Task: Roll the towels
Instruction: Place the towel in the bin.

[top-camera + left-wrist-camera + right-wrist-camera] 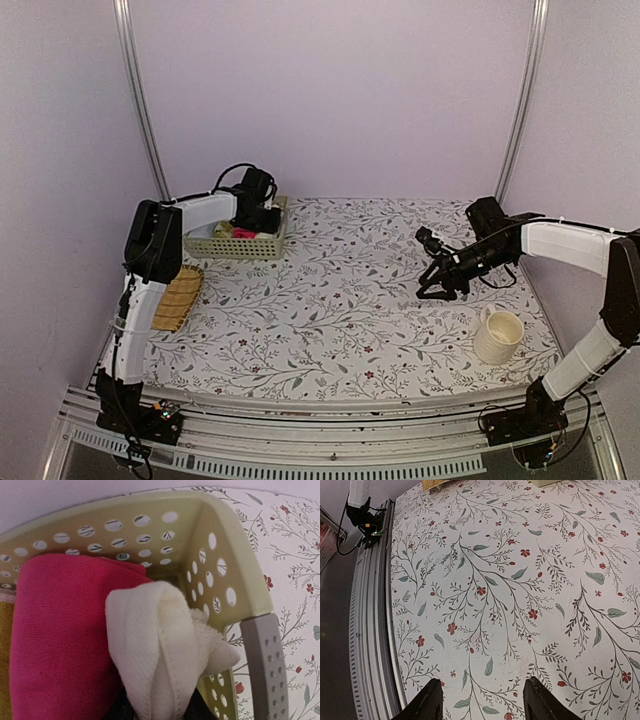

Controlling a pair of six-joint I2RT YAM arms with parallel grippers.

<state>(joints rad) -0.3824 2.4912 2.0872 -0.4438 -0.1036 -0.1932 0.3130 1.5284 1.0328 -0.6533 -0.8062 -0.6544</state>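
- The cream-white towel [160,650] lies bunched inside the basket [150,510], against its perforated right wall, one folded end rising toward the left wrist camera.
- The pink towel [65,640] is in the same basket, just left of the cream one and touching it. Its smooth folded side fills part of the basket's floor.
- The left hand [258,218] reaches down into the basket. One grey finger [265,670] shows by the outer side of the basket's right wall – the hand is closed partway and grips the cream towel.
- The basket stands on the floral table [330,300].
- The right hand [484,702] hangs over bare table well right of the basket, fingers spread apart and holding nothing.
- A straw mat [178,297] lies near the basket, toward the arm bases – a cream mug [497,336] stands well apart, nearer the arm bases than the right hand.
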